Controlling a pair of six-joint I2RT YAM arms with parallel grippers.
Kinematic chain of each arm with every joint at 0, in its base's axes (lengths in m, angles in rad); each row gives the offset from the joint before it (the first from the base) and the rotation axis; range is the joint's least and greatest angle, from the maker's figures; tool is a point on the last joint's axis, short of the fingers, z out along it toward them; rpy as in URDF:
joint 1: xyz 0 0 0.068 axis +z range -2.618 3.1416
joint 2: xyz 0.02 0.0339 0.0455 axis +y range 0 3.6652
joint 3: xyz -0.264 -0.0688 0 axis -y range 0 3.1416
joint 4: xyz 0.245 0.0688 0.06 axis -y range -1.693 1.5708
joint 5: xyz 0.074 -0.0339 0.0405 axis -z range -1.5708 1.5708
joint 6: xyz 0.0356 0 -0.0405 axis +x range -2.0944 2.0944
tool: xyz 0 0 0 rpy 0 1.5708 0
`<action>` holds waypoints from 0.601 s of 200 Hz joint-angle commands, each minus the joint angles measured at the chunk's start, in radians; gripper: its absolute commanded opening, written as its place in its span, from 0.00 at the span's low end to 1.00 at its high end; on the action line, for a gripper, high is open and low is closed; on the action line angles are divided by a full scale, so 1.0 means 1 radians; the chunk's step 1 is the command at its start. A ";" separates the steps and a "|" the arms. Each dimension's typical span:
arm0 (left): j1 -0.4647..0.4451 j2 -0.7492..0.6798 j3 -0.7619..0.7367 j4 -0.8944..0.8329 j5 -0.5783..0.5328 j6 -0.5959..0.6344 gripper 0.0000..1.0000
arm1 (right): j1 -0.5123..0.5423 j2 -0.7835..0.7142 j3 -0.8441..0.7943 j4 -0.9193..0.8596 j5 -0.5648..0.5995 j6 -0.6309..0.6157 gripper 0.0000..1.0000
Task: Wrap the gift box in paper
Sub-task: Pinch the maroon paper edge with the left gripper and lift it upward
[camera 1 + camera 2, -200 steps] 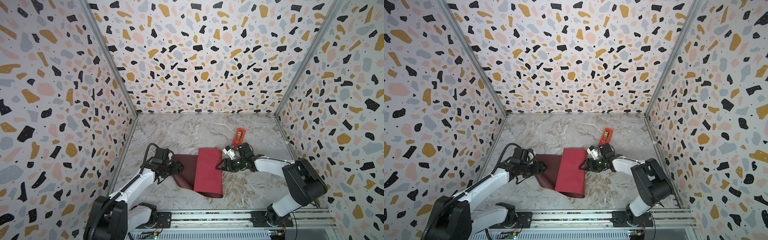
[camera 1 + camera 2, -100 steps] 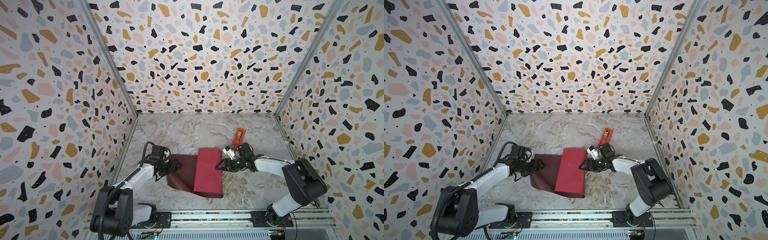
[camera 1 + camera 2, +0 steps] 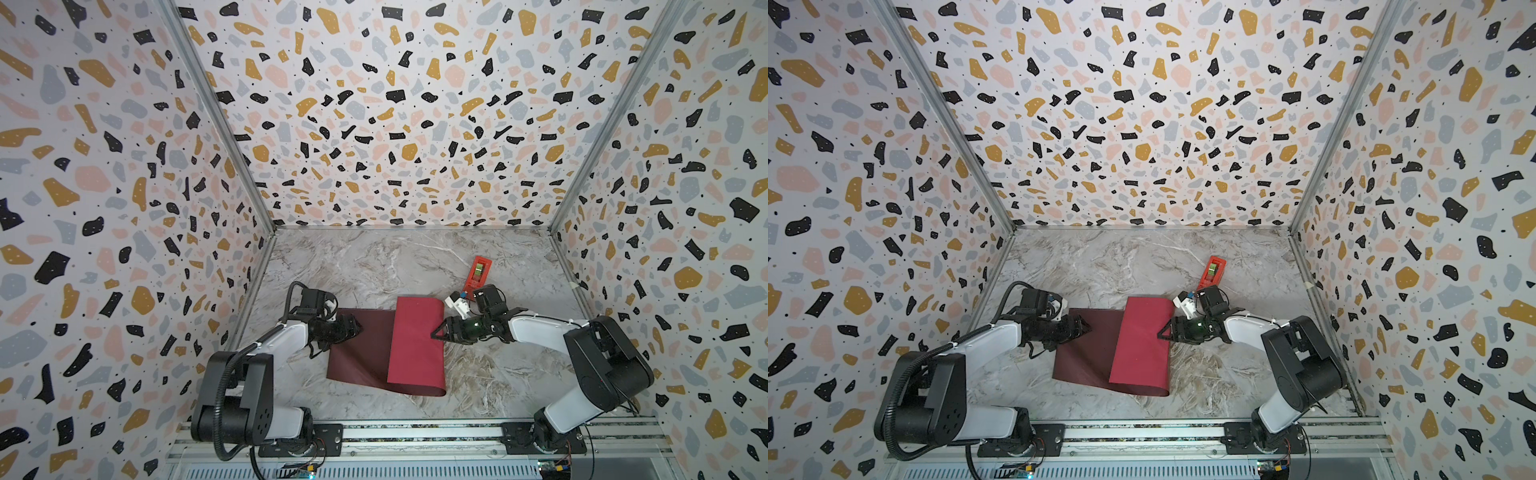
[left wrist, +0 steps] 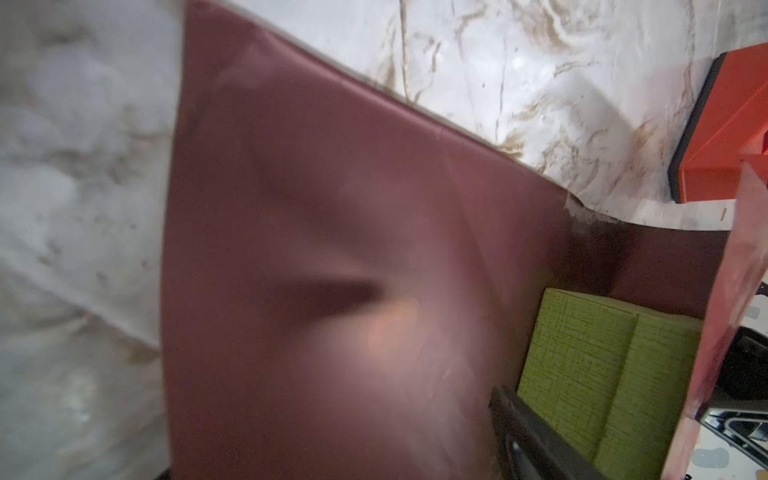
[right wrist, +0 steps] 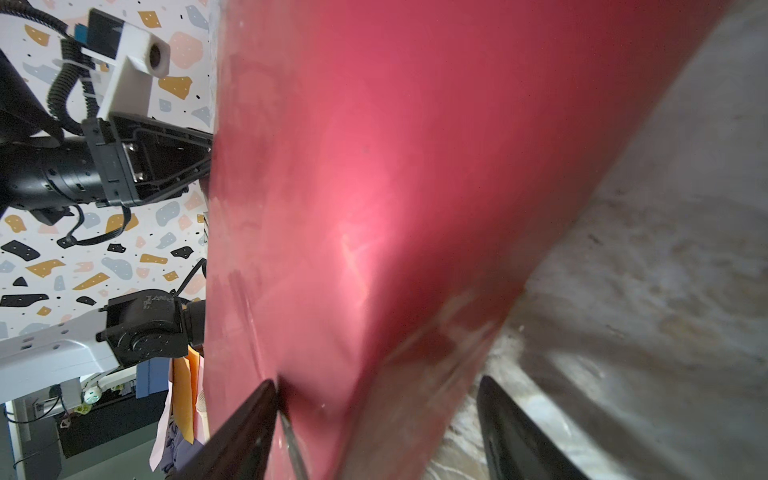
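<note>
Step in hand, likely: first fold. Both top views: paper [image 3: 415, 345], crimson flap over middle, maroon half flat; left gripper [image 3: 356, 328] spread at 9 o'clock edge, right gripper [image 3: 434, 332] spread at 3 o'clock fold. Tape dispenser [image 3: 477, 272] at 1 o'clock, clear. Left wrist: green box [image 4: 582, 365] under flap. Right wrist: fingertip [image 5: 249, 424] touches crimson. Next, probably: maroon edge over box.

Red-orange tape dispenser [image 3: 478, 272] sits on marble tabletop [image 3: 374, 266] w/ terrazzo walls [image 3: 395, 104] round.
</note>
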 commanded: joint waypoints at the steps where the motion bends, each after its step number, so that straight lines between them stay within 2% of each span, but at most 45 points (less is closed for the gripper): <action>1: 0.016 0.012 0.017 0.043 0.014 0.011 0.85 | 0.012 0.059 -0.015 -0.104 0.162 -0.022 0.74; 34: 0.027 0.037 0.008 0.084 0.024 0.015 0.85 | 0.013 0.060 -0.012 -0.107 0.160 -0.024 0.74; 70: 0.033 0.039 0.030 0.057 -0.013 0.047 0.79 | 0.013 0.063 -0.011 -0.108 0.160 -0.026 0.74; 120: 0.035 0.019 0.027 0.037 -0.033 0.051 0.56 | 0.014 0.066 -0.011 -0.104 0.159 -0.025 0.74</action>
